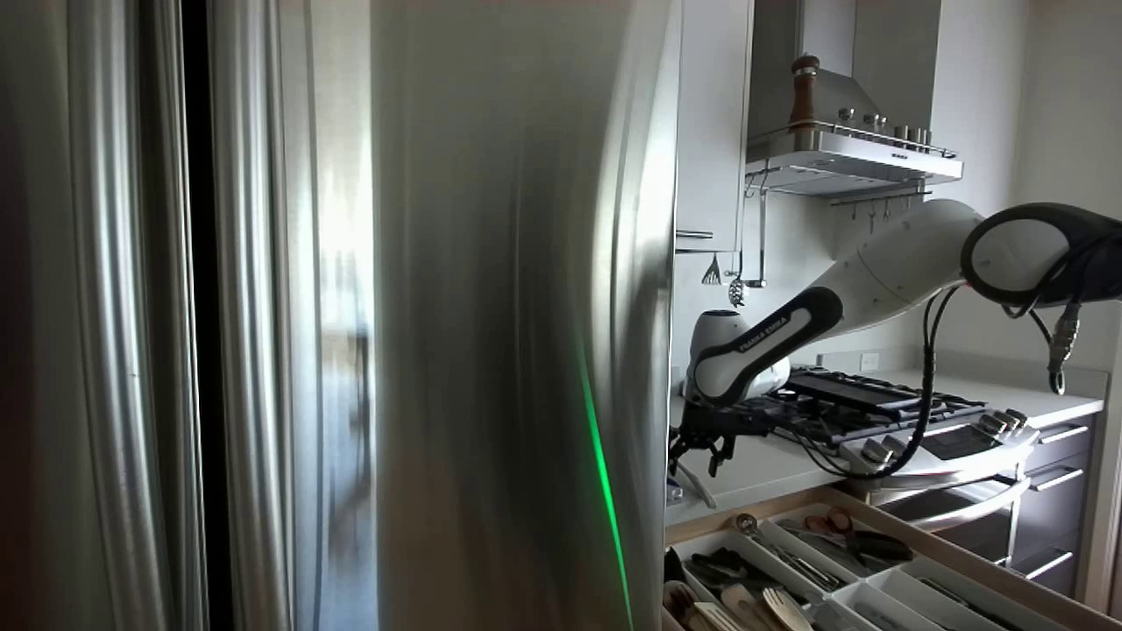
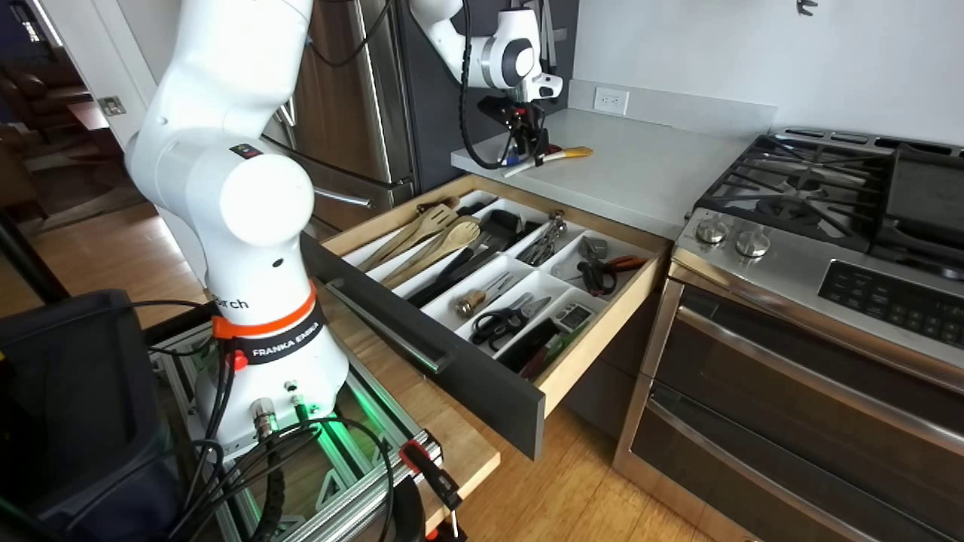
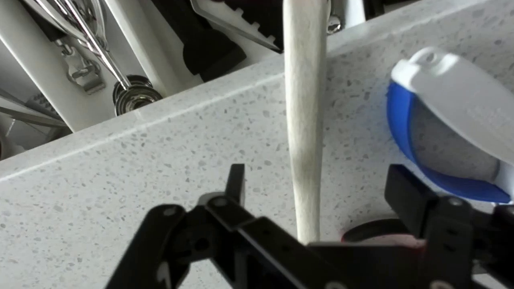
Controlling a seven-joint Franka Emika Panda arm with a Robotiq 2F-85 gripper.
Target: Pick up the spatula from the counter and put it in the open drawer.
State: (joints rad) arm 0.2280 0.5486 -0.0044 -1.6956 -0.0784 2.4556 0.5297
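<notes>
The spatula lies on the pale counter. In an exterior view its yellow-orange head points away from the drawer and its pale handle reaches toward the counter's front edge. The handle runs down the middle of the wrist view; its lower end goes out of sight behind the gripper. My gripper is open, one finger on each side of the handle, touching neither side. It also shows low over the counter in both exterior views. The open drawer is below the counter's front edge, with divided compartments of utensils.
A blue-and-white tool lies right of the handle, close to the right finger. A red item with a black rim is partly hidden behind the gripper. The gas hob and a steel fridge stand nearby.
</notes>
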